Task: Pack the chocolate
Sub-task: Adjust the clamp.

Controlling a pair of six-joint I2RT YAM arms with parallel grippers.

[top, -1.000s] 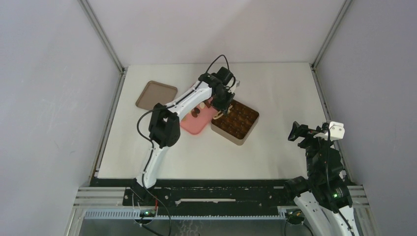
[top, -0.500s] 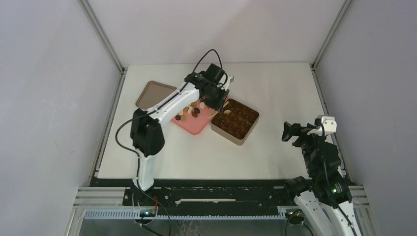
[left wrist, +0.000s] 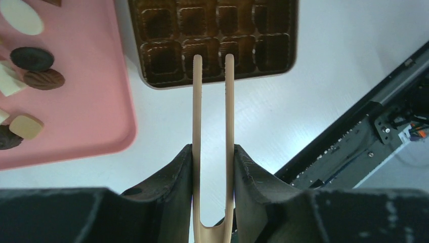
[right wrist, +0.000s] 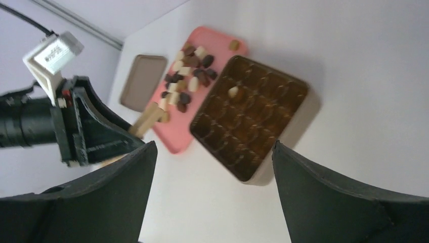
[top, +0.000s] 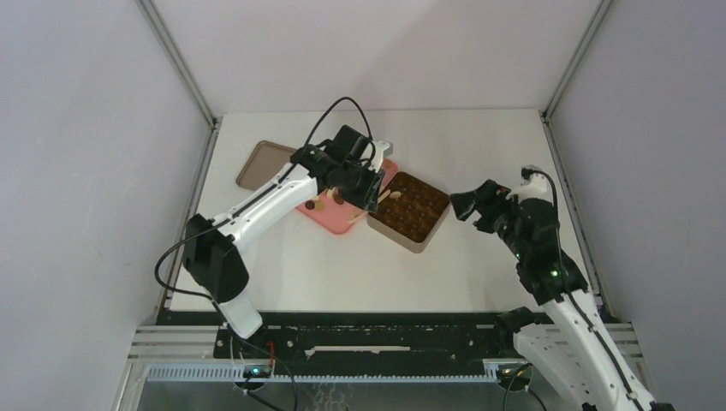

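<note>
So you're between picks: your left gripper [left wrist: 213, 152] is clamped on the bend end of the thin pale wooden tongs [left wrist: 197, 101], and their two tips stand apart with nothing between them, hanging over the edge row of the square tan tin [left wrist: 263, 80] with its dark gridded insert.

I'd judge the packing barely begun. Only one cream-white piece [right wrist: 232, 91] sits in a cell of the tin; the other cells I can see are bare.

The rest of the small chocolate candies [right wrist: 189, 76] lie loose on the flat pink tray [left wrist: 76, 116] just beside the tin's left side. They're bite-sized ovals and blocks in dark brown, mid brown and cream, crowded close and some touching.

Your next move calls for swinging the tips off the tin and over to that tray. Straddle one piece at the edge of the pile and squeeze gently, since these look smooth and likely to slip.

Your right gripper [right wrist: 211, 149] hovers right of the tin, fingers wide apart and holding nothing. A brown rounded lid [top: 271, 164] lies farther left of the tin, beyond the tray.
</note>
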